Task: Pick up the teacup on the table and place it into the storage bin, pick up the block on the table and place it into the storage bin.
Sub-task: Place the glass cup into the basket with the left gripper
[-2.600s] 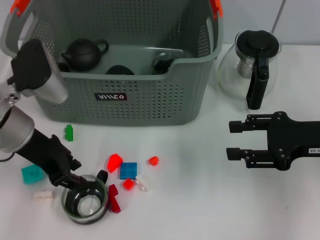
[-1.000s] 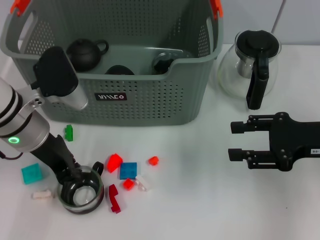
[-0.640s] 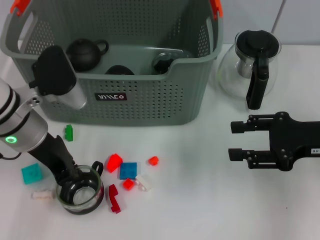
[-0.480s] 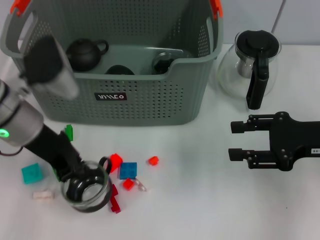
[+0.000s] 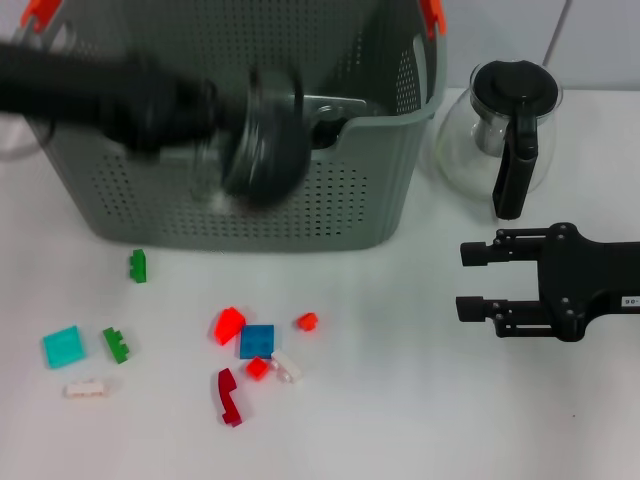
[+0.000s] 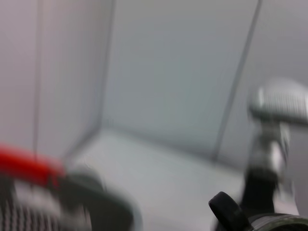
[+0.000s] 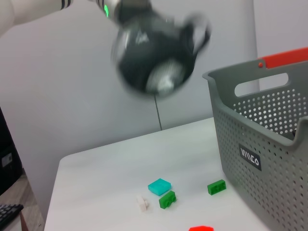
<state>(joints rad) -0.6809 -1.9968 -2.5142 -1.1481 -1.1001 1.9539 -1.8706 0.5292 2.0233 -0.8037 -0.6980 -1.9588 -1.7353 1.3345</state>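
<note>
The glass teacup (image 5: 262, 140) hangs blurred in the air in front of the storage bin's (image 5: 330, 200) front wall, with my left gripper (image 5: 232, 122) shut on it. The right wrist view also has the teacup (image 7: 154, 53) held high, apart from the storage bin (image 7: 260, 144). Several blocks lie on the table, among them a red one (image 5: 228, 324), a blue one (image 5: 257, 341), a teal one (image 5: 63, 346) and a green one (image 5: 116, 343). My right gripper (image 5: 462, 278) stands open at the right, holding nothing.
A glass teapot (image 5: 510, 125) with a black handle stands to the right of the bin. A dark item (image 5: 330, 118) lies inside the bin. Another green block (image 5: 137, 265) and a white one (image 5: 87, 389) lie on the left.
My left arm lifted the teacup off the table and swung it up and right, to the bin's front wall. A green block now shows beside where the cup stood. The right arm is still.
</note>
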